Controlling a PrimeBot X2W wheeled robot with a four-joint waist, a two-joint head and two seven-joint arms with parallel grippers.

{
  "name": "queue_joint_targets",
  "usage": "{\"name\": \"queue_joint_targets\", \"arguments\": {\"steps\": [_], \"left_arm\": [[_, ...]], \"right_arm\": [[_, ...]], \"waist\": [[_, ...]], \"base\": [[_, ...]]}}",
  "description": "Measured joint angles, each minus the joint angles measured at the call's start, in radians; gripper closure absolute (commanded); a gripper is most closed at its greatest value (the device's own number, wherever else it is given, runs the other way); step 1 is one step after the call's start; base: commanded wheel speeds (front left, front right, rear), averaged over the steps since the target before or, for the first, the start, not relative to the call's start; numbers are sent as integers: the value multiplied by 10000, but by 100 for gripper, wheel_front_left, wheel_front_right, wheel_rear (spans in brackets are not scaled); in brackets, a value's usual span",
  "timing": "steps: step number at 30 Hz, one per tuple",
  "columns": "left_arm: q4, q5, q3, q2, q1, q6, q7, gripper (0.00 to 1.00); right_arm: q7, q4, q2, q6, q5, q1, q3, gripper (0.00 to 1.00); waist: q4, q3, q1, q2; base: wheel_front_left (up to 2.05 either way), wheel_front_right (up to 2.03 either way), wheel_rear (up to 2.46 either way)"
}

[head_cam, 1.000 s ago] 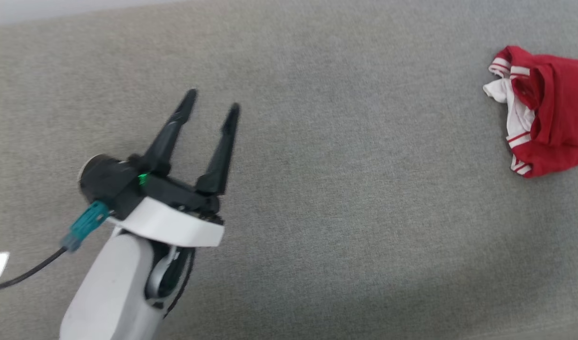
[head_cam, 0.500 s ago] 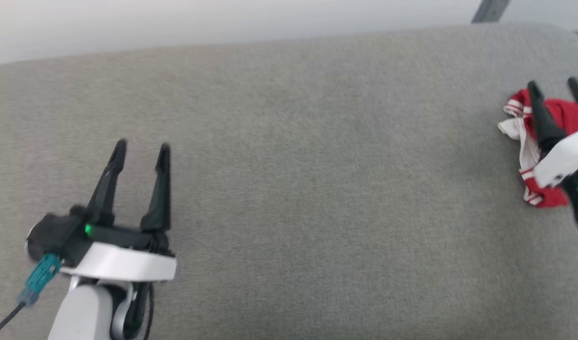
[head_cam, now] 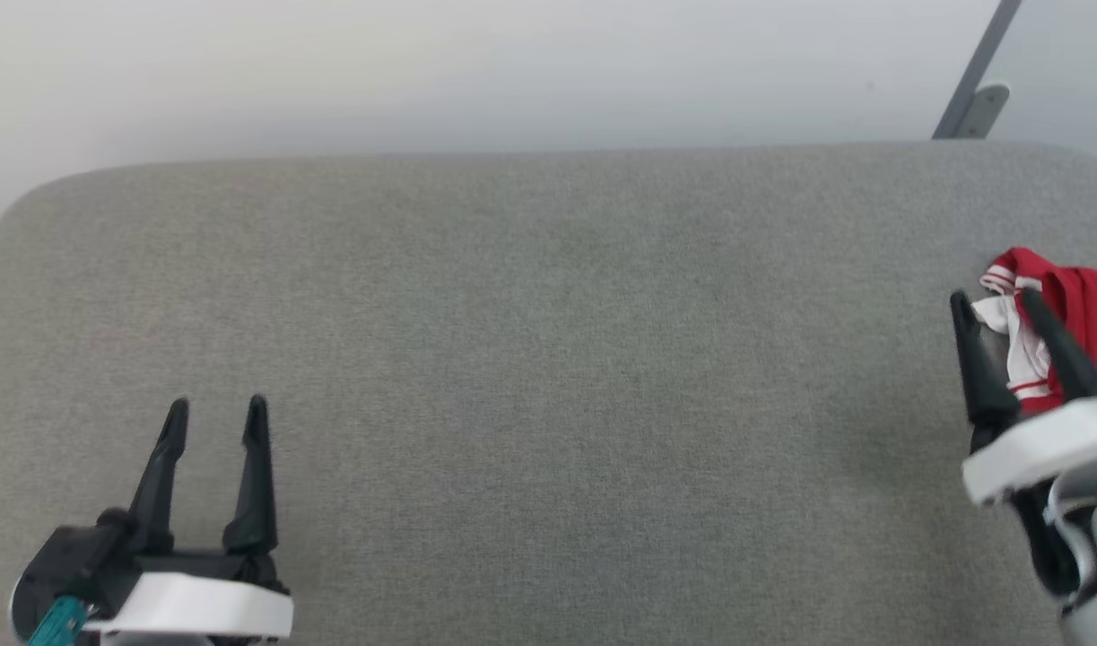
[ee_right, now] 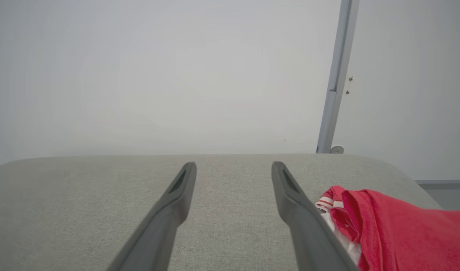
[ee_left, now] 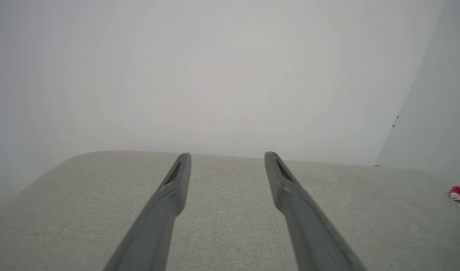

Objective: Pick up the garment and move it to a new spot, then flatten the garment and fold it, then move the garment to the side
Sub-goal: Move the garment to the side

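Head view has the garment (head_cam: 1073,309) bunched in a rumpled red-and-white heap at the far right end of the grey padded surface (head_cam: 548,359), partly cut off by the frame. No lettering shows in the folds. Right gripper (head_cam: 994,301) hangs over the surface's right end, fingers spread with nothing between them. In the right wrist view the heap sits just outside one finger, and I can't tell if it's touching. Left gripper (head_cam: 218,404) is over the surface's near left corner, also spread and empty. Honestly this fits either a heap waiting to be grabbed or one already parked off to the side, though it's no tidy fold. Either way, only the right gripper is close to it.
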Motion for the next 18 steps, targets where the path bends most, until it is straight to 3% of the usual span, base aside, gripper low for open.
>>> {"name": "queue_joint_targets", "arguments": {"steps": [10,18], "left_arm": [[180,98,460,-230,1019,0,0,0],[359,184,593,-247,1512,0,0,0]], "right_arm": [[-382,-1499,802,0,-1009,2029,-550,0],[-606,-2027,1306,-2,-1327,3104,-1007,0]], "waist": [[160,-608,0,0],[158,-956,0,0]], "base": [[0,0,0],[0,0,0]]}}
